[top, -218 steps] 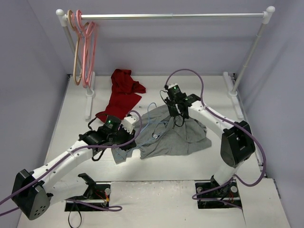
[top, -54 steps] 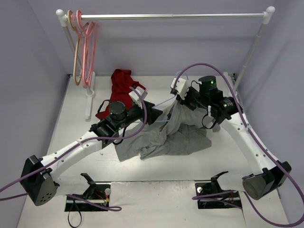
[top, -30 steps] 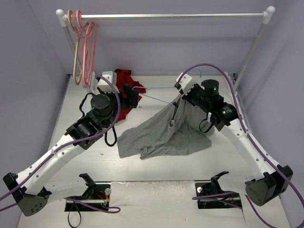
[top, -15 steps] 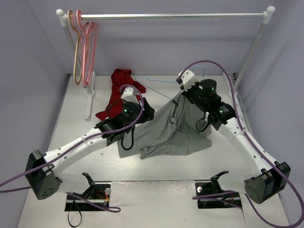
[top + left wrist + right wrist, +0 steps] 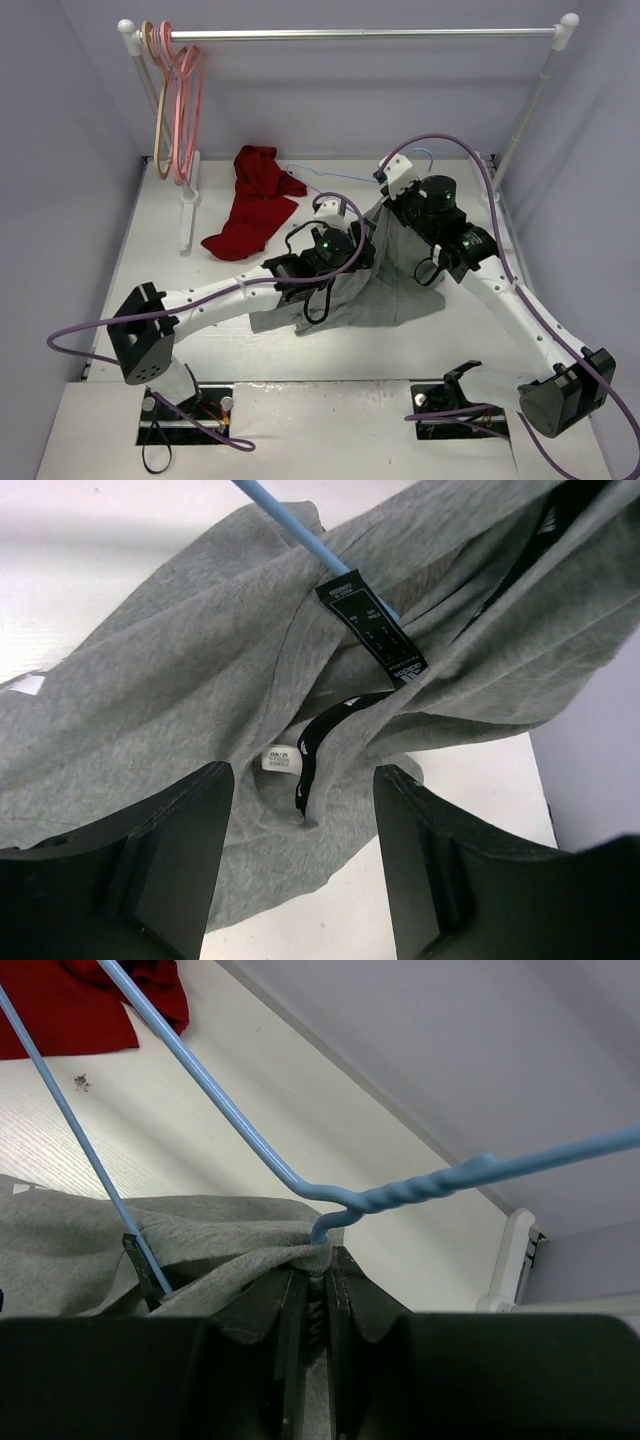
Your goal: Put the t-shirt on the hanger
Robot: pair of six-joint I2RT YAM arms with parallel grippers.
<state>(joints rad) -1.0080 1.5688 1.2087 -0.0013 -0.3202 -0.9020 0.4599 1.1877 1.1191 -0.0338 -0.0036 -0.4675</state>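
While the white worktop [image 5: 150, 260] carries most of the grey t-shirt [image 5: 395, 295], its neck end is hoisted up in the middle, right of the red garment [image 5: 255, 205]. The pale-blue hanger [image 5: 420, 1184] pokes one arm inside the shirt, with its hook sticking out the top. The right hand [image 5: 315, 1270] is clamped tight on bunched cloth just under the hanger's twisted neck. The left hand [image 5: 303, 780] hovers over the collar labels, fingers spread wide, gripping nothing.

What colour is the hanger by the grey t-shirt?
Pale blue. The hanger shows best in the right wrist view, above the t-shirt.
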